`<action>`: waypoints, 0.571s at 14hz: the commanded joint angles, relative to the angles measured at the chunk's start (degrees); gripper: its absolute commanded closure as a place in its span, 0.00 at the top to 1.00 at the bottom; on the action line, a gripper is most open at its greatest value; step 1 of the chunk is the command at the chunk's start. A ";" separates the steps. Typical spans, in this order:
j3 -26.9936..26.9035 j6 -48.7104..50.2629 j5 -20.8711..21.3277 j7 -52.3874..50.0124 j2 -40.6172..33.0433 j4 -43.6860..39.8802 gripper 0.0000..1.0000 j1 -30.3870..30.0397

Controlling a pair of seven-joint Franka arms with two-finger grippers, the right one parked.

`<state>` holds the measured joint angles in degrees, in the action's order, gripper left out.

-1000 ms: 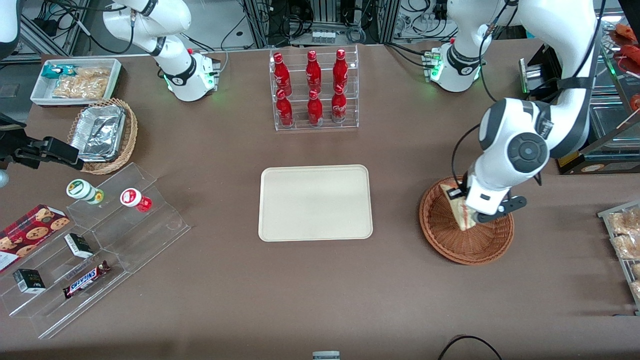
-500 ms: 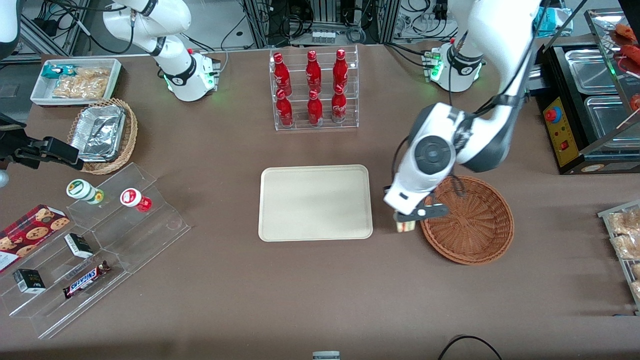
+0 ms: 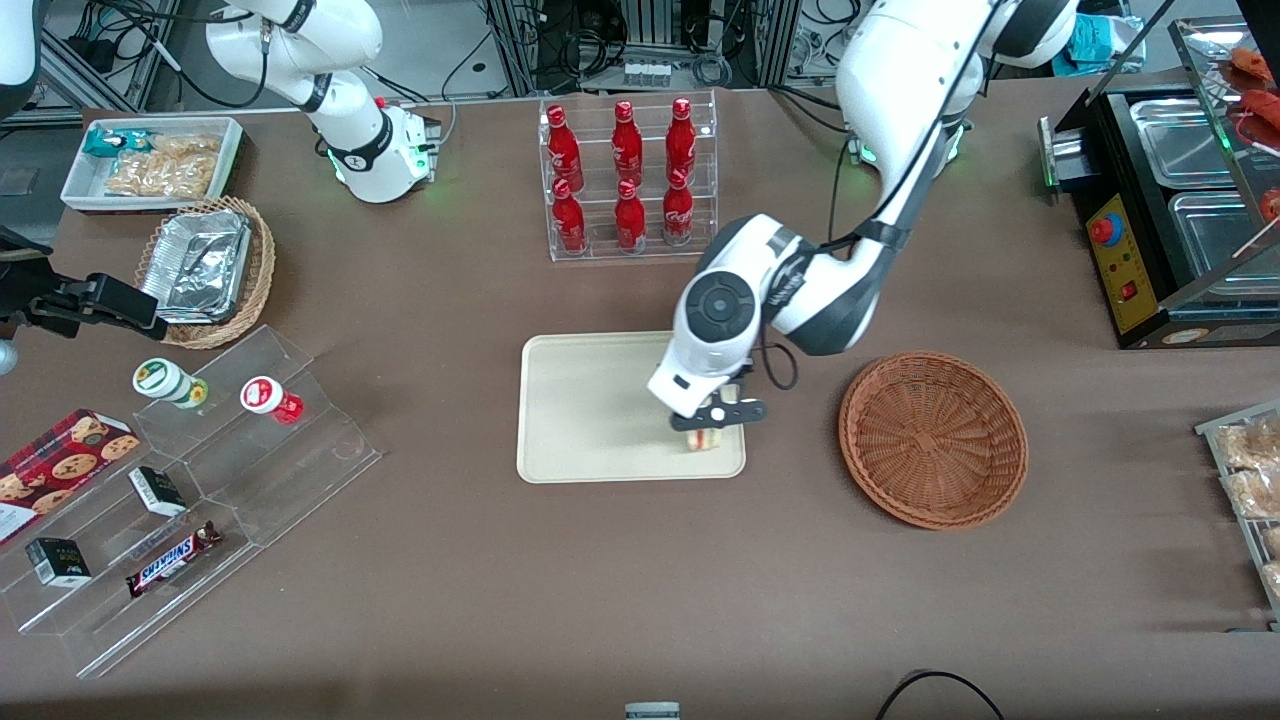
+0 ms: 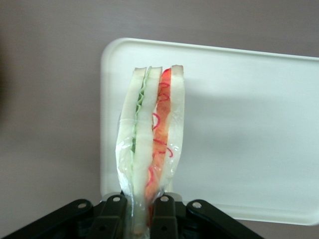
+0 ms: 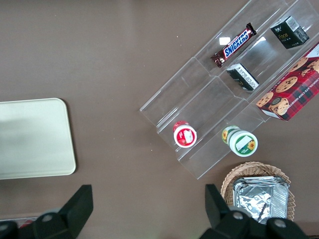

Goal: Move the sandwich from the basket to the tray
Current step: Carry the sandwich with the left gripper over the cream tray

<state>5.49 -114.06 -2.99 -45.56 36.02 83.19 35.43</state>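
Note:
My left gripper (image 3: 708,428) is shut on the wrapped sandwich (image 3: 705,437) and holds it above the cream tray (image 3: 590,400), over the tray's corner nearest the front camera and the basket. In the left wrist view the sandwich (image 4: 151,139) hangs edge-on between the black fingers (image 4: 113,214), showing white bread with green and red-orange filling, with the tray (image 4: 249,134) beneath it. The round reddish-brown wicker basket (image 3: 933,438) stands beside the tray toward the working arm's end, with nothing in it.
A clear rack of red bottles (image 3: 628,180) stands farther from the front camera than the tray. A clear stepped stand with snacks (image 3: 190,480), a tan basket with foil containers (image 3: 205,268) and a white bin (image 3: 150,160) lie toward the parked arm's end. A black appliance (image 3: 1160,200) is toward the working arm's end.
The gripper has carried the sandwich out of the basket, across the gap, to above the tray's near corner. The basket now holds nothing.

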 commanded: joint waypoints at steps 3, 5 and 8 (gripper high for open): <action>-0.65 -6.08 -1.05 -4.27 5.02 -3.83 0.18 5.26; -0.65 -6.69 -0.79 -4.89 6.60 -4.70 0.18 6.23; -0.57 -7.93 -0.79 -4.45 8.80 -5.06 0.18 7.46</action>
<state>5.61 -121.72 -3.41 -49.51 42.64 80.52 41.63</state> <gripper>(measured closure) 0.824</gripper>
